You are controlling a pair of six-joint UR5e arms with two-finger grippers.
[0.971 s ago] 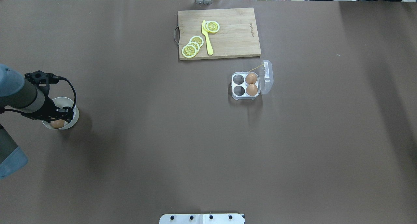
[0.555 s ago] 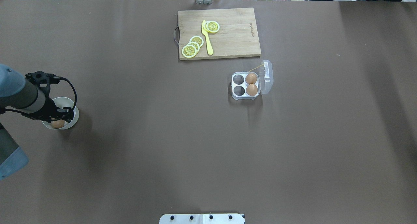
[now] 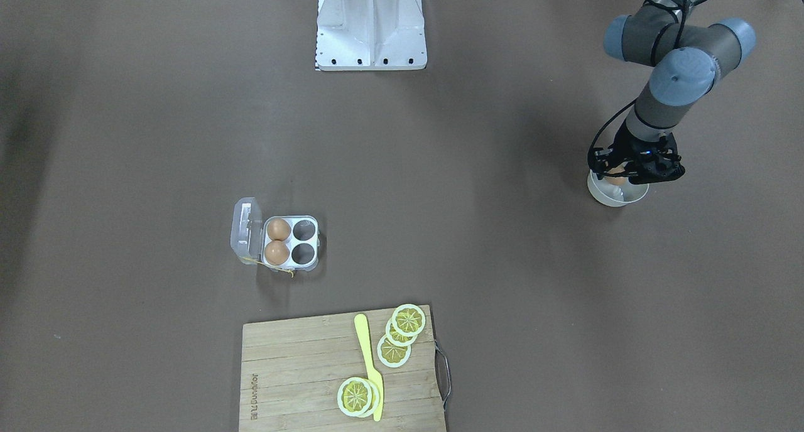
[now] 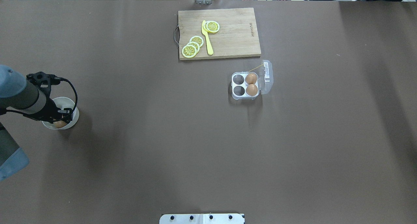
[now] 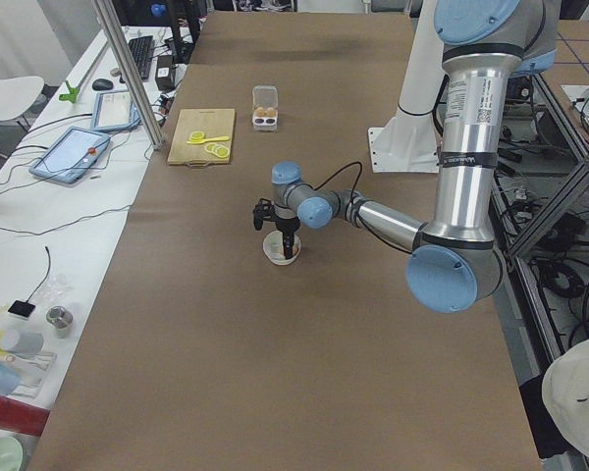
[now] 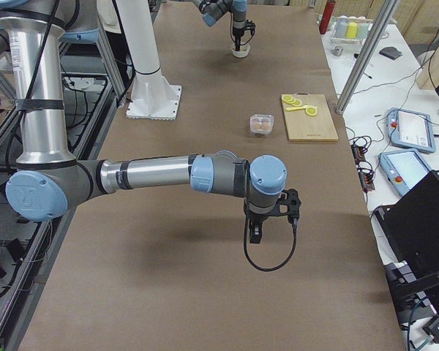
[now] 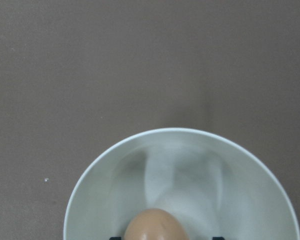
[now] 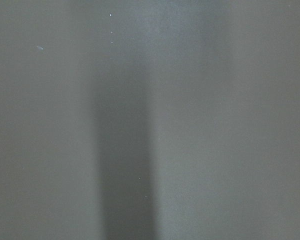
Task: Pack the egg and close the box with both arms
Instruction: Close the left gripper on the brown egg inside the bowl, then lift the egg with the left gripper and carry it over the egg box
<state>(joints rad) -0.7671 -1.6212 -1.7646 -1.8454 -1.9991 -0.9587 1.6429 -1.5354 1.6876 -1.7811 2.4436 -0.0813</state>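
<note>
The egg (image 4: pixel 60 124) lies in a round white bowl (image 4: pixel 74 117) at the table's left; it also shows in the left wrist view (image 7: pixel 155 227). My left gripper (image 4: pixel 59 119) reaches down into the bowl, open, its fingertips (image 7: pixel 217 238) on either side of the egg. The box (image 4: pixel 245 85) stands open mid-table with two brown eggs (image 4: pixel 251 84) in its right cells, two empty cells, and its clear lid (image 4: pixel 267 77) folded out to the right. My right gripper (image 6: pixel 254 238) hangs above bare table, seen only in the exterior right view; I cannot tell its state.
A wooden cutting board (image 4: pixel 234 38) with lemon slices (image 4: pixel 193 46) and a yellow knife (image 4: pixel 207 38) lies behind the box. The white base block (image 4: pixel 202 218) sits at the near edge. Brown table lies between bowl and box.
My left gripper has closed slightly in the bowl around the egg. The box has not moved.
</note>
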